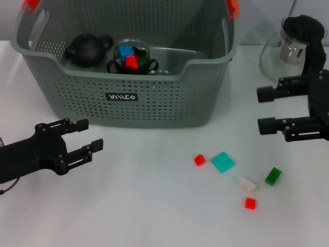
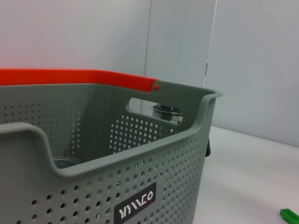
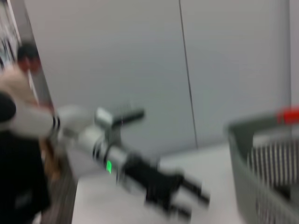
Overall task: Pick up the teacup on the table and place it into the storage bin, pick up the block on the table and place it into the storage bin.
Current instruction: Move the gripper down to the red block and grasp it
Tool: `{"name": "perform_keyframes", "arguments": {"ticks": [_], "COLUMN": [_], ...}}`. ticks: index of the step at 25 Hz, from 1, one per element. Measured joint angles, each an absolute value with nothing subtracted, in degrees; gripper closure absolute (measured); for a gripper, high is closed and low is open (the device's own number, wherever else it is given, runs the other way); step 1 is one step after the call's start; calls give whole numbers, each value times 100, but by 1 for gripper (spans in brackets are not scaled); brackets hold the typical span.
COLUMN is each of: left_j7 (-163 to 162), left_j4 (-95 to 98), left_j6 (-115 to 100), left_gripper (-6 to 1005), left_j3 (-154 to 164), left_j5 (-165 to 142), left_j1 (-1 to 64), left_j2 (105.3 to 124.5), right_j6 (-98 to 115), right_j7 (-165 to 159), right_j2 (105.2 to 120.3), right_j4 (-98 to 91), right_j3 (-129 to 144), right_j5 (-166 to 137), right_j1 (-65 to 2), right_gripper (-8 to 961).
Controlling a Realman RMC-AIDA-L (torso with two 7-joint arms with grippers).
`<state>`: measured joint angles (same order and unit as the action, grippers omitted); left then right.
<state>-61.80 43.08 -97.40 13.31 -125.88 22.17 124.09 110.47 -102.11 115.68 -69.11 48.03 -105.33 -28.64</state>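
Storage bin (image 1: 128, 98), grey and perforated, is sitting at twelve o'clock on the white table (image 1: 144, 206), already holding a dark teapot (image 1: 87, 50) and a glass teacup (image 1: 131, 57) filled with coloured bricks. Right gripper (image 1: 263, 110) is hovering at three o'clock with fingers spread and empty. Left gripper (image 1: 91, 135) is waiting at eight o'clock, also spread and empty. Loose blocks are lying at five o'clock: teal block (image 1: 223, 162), green block (image 1: 273, 176), white block (image 1: 247, 182), two red blocks (image 1: 199, 159). Judging by reach, the right gripper should be descending straight over one block, straddling it squarely.
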Motion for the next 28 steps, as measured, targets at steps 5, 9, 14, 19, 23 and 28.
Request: {"name": "perform_keyframes", "arguments": {"ticks": [5,9,14,19,23,28], "left_j7": [-6185,-6185,-6176,-6163,-6160,-6152], "left_j4": [4319,4307,4292,4283,4279,4279], "left_j6": [-9736,-9737,-9737,-9736,-9724,-9721], "left_gripper": [385,385,385,385,386,385], "left_j3": [1325,1330,1316,1316,1310,1303], "left_j5": [-12592,-12590,-12564,-12553,-12556,-12548], "left_j1": [2205,2191,2184,2181,2170,2162], "left_j2": [12410,12410,12410,12410,12417,12419], "right_j6": [11228,11321,11258,10650,10085,9393], "right_j7": [-11098,-11714,-11946,-12184,-12306,-12312], "right_j2": [11559,11662,11997,12047,12051,12069], "right_j4": [-7571,-7716,-7501,-7204,-6986,-6479], "right_j3": [4976,5505,6513,7700,8089,8424], "right_j5": [-11758,-12943,-14286,-14557,-14563,-14421], "right_j1": [-3373,-4088,-4785,-4952,-4914,-4903], "right_gripper": [278,279,281,284,287,288]}}
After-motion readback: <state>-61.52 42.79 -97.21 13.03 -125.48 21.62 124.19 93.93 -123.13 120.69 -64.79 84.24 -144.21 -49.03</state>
